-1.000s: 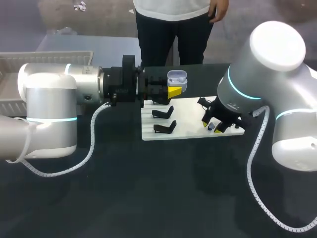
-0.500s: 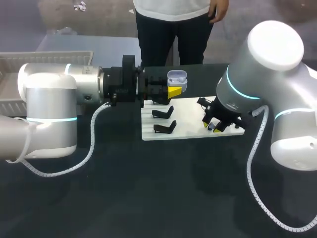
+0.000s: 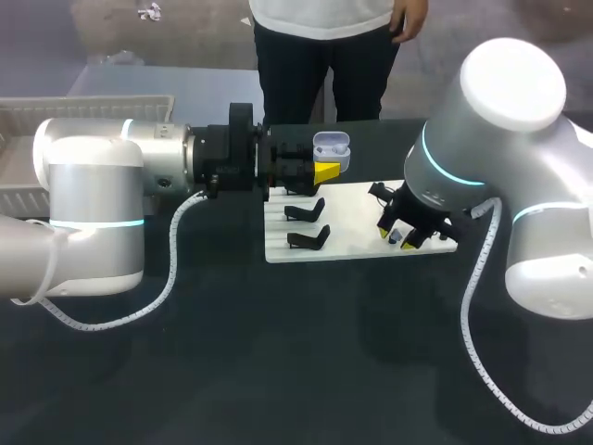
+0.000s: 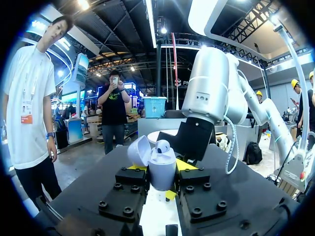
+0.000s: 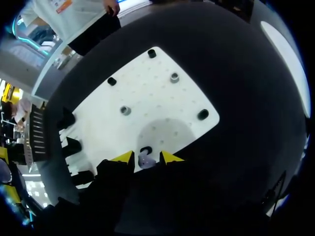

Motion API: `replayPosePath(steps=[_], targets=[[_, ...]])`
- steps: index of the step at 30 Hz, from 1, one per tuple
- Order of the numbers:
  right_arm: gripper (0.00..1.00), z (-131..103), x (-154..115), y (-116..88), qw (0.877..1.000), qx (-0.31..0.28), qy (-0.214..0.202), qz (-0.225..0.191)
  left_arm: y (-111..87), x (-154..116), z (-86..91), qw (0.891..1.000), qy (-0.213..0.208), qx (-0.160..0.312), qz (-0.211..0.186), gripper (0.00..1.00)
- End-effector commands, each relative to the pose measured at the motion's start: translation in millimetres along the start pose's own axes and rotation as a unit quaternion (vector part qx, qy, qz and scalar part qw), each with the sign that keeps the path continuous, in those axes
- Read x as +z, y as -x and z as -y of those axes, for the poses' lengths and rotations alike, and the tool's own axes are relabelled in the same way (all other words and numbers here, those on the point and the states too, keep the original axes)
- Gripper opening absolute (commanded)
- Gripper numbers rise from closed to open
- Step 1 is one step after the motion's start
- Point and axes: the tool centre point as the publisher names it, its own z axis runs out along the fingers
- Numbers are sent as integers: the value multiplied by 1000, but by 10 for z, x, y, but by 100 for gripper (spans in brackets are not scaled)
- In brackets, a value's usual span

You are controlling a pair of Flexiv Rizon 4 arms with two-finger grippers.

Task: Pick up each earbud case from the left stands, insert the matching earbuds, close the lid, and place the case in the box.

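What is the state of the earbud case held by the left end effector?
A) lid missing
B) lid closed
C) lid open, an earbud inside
C: the earbud case gripped by the left end effector has its lid swung open, with one earbud seated inside.

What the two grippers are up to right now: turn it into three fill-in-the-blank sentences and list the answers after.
The left gripper is shut on the earbud case, whose lid stands ___.
The right gripper hangs over the ___ board.
The stands on that board are ___ in colour.
Missing words: open; white; black.
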Motion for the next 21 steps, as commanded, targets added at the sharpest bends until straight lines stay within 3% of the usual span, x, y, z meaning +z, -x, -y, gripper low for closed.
replayPosePath(steps=[1,4,8,11,21], targets=[[31,15,-15,-7,1000,2,-1,2,-11,2,7,1000,2,2,3,0],[22,15,-15,-10,1000,3,-1,2,-11,2,7,1000,2,2,3,0],[18,21,-9,-12,1000,5,-1,2,-11,2,7,1000,2,2,3,0],[0,19,-13,-20,1000,4,-3,3,-11,2,7,1000,2,2,3,0],[0,10,-242,-11,1000,1,-8,0,-11,2,7,1000,2,2,3,0]])
